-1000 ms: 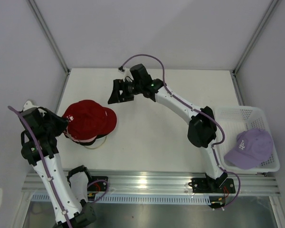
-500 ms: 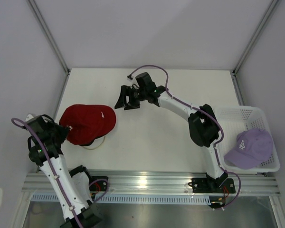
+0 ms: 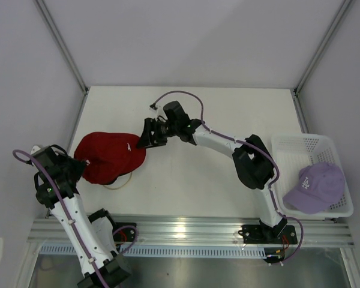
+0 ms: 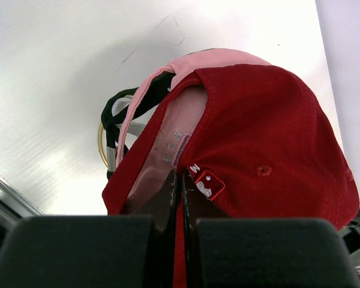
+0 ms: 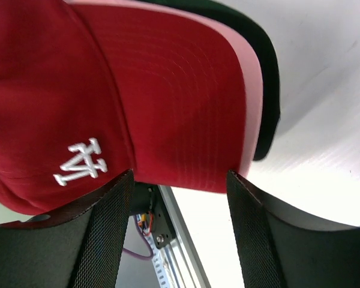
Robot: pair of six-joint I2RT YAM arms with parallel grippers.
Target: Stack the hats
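A red cap (image 3: 111, 157) with a white logo tops a stack at the table's left. In the left wrist view the red cap (image 4: 270, 138) lies over a pink cap (image 4: 216, 60) and a dark cap (image 4: 117, 111). My left gripper (image 3: 79, 167) is shut on the red cap's rear edge (image 4: 181, 180). My right gripper (image 3: 143, 137) is open at the brims, its fingers (image 5: 111, 228) on either side of the red brim (image 5: 180, 102), with a pink brim (image 5: 252, 90) and a black brim (image 5: 265, 60) beneath. A lavender cap (image 3: 317, 186) lies in the basket.
A white mesh basket (image 3: 300, 144) stands at the right table edge. A gold wire stand (image 4: 101, 137) shows under the stack. A metal rail (image 3: 186, 231) runs along the near edge. Walls enclose the table's back and sides.
My right gripper has moved down to the red cap's brim. My left arm has moved down, still gripping the cap's rear, and the cap sits lower.
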